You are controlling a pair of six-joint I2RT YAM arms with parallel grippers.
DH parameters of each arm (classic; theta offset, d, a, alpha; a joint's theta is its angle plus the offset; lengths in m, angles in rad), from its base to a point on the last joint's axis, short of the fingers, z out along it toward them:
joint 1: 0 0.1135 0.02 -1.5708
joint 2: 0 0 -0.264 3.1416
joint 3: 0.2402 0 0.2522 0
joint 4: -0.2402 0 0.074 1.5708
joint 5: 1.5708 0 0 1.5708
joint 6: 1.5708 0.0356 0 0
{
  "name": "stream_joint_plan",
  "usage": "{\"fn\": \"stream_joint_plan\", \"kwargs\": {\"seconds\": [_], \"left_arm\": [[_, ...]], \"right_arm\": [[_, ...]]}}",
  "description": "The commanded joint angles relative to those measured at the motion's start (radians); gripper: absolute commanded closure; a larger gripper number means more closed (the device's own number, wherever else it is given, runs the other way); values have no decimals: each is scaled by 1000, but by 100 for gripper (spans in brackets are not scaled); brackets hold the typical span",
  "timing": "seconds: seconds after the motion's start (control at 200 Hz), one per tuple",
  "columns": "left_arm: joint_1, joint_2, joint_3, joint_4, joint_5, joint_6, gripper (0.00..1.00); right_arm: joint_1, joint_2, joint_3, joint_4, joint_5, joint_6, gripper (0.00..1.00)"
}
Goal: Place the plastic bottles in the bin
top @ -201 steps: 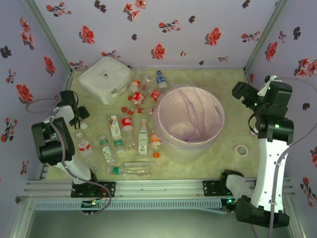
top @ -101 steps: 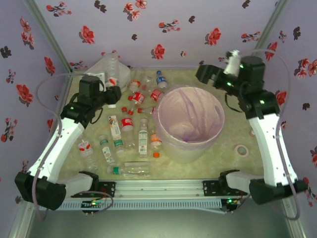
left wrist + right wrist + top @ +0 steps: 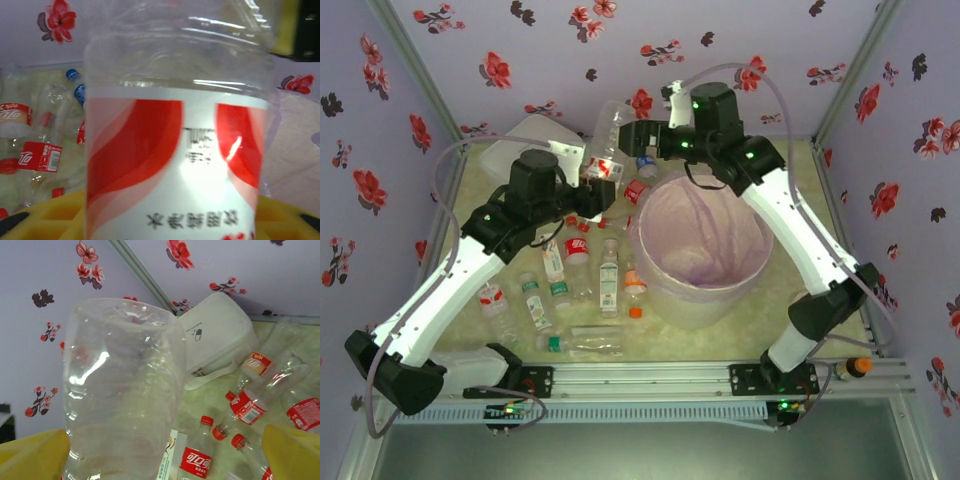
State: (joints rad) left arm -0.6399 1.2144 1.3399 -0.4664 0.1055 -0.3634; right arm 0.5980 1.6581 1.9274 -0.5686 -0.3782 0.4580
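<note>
1. While my left gripper (image 3: pixel 588 178) pinches the clear plastic bottle with the red-and-white label (image 3: pixel 607 135) around its label band, that bottle hangs tilted above the mat, its clear end reaching out past the fingers.
2. My right gripper (image 3: pixel 635 135) is spread wide. In its wrist view the yellow fingers (image 3: pixel 292 452) straddle the bottle's rounded clear end with a plain gap on one side, so it holds nothing.
3. I judge this to be a pass from left to right. To do it well, I would centre the right fingers on the clear body and press in gently, since the thin wall will likely buckle. I would loosen the left pinch only once the right grip is firm.
4. The large round pale bin with the pinkish bag (image 3: pixel 770 245) stands just to the right of both grippers and below them, with the right forearm crossing above its rim. I would release over the middle of its mouth, not the rim.
5. As for writing, the held label carries a dark line of Chinese characters, too blurred for me to read.
6. Below the right gripper, the loose clear bottles with red caps (image 3: pixel 192 457) bear white script on red that looks like the Chinese Coca-Cola mark.
7. Beyond them, the white rounded square case (image 3: pixel 220 335) shows a small capsule-shaped mark and print too small to read.
</note>
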Motion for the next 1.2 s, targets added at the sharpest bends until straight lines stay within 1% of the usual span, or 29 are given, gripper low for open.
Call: {"fn": "stream_joint_plan", "kwargs": {"seconds": [0.0,0.18,0.27,0.32,0.37,0.43,0.455,0.555,0.61,0.69,0.81,0.87,0.985,1.06,1.1,1.195], "left_arm": [[-10,2,28,34,43,37,56],[-14,14,18,52,75,38,55],[-13,15,15,54,77,35,55],[-14,12,13,57,76,32,54],[-14,6,6,65,74,26,48],[-14,0,-5,72,78,25,37],[-14,-2,-7,69,91,31,35],[-15,-14,-10,39,114,46,28],[-15,-32,-24,36,113,46,24],[-15,-65,-53,41,120,40,18],[-18,-95,-103,75,221,34,7],[-31,-93,-123,85,252,40,6],[-72,-72,-155,90,276,82,6],[-93,-55,-172,95,304,106,5],[-103,-47,-176,92,314,115,5],[-116,-31,-179,94,346,132,6]], "right_arm": [[13,32,41,83,-43,34,1],[21,73,38,155,-111,84,8],[23,91,45,170,-126,98,16],[23,97,51,157,-124,92,23],[23,91,54,139,-110,80,30],[22,74,50,121,-74,59,32],[20,65,45,119,-54,53,32],[19,38,36,121,-9,36,41],[13,31,49,111,2,26,45],[-1,19,90,78,27,3,49],[-35,-17,178,-6,88,-51,52],[-59,-42,216,-61,123,-72,55],[-106,-118,242,-138,176,-114,59],[-130,-174,238,-187,225,-146,61],[-136,-209,231,-225,271,-172,62],[-137,-264,189,-310,352,-223,63]]}}
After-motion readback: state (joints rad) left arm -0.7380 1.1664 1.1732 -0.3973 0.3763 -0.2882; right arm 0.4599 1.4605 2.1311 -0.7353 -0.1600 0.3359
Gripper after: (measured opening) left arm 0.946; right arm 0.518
